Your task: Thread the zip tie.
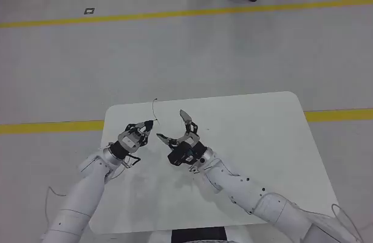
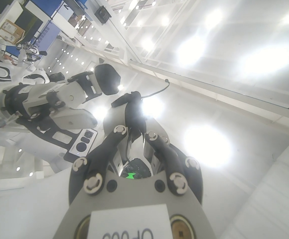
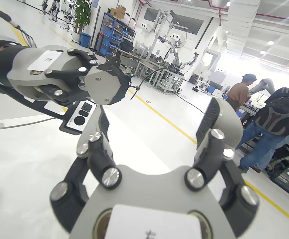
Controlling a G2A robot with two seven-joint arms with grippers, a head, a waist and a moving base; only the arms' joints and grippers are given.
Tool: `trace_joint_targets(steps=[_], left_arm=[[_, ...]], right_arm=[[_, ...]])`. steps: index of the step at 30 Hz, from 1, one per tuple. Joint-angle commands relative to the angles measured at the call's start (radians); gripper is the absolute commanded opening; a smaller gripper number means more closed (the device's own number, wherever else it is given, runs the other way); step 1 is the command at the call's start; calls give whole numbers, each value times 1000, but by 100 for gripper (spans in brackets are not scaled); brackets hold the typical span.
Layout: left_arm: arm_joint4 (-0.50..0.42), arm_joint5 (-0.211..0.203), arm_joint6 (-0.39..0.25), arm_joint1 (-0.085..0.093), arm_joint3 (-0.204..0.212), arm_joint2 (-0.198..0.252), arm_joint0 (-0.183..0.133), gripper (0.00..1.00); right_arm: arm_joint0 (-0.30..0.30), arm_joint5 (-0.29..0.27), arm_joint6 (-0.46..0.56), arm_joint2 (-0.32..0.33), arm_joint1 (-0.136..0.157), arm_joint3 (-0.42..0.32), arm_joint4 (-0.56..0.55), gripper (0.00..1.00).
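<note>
Left gripper (image 2: pixel 132 100) is pinched shut on the zip tie (image 3: pixel 137 88), jaws closed hard, holding it up off the table (image 1: pixel 259 127) above the far-left part of the top. Right gripper (image 3: pixel 159 120) sits just beside it, spread wide with nothing in it, its ribbed pads (image 3: pixel 208 118) facing each other across the gap.

As I read it, the step in hand is getting my right side onto the free strap so I can feed it. I'd bring the open jaws in around the strap close to its tip rather than halfway along, so only a short, stiff bit leads. The left should hold dead steady while I do it. That strap looks thin and springy, and I expect it to bow away if I nudge it before closing. So I'd square the pads to it first, close gently, then line the tip up with the slot.

Now the lie of it. From above, the long axis runs away from me toward the far table edge, slightly bowed, jutting past the left fingertips. From the right wrist, the long strap arcs up and away, and a short stub points back down the other way. There's a small lump where the two meet — I can't tell whether that's the head.
</note>
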Motion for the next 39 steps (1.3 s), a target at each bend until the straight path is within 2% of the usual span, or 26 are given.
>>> trace_joint_targets(steps=[1, 5, 12, 34, 39], left_arm=[[0, 0, 0, -1, 0, -1, 0, 0], [0, 0, 0, -1, 0, -1, 0, 0], [0, 0, 0, -1, 0, -1, 0, 0], [0, 0, 0, -1, 0, -1, 0, 0], [0, 0, 0, -1, 0, -1, 0, 0]], right_arm=[[3, 0, -3, -1, -4, 6, 0, 42], [9, 0, -5, -7, -11, 20, 0, 42], [18, 0, -10, -20, -24, 38, 0, 29], [32, 0, -36, -30, -54, 70, 0, 22], [37, 0, -41, -32, -61, 79, 0, 17]])
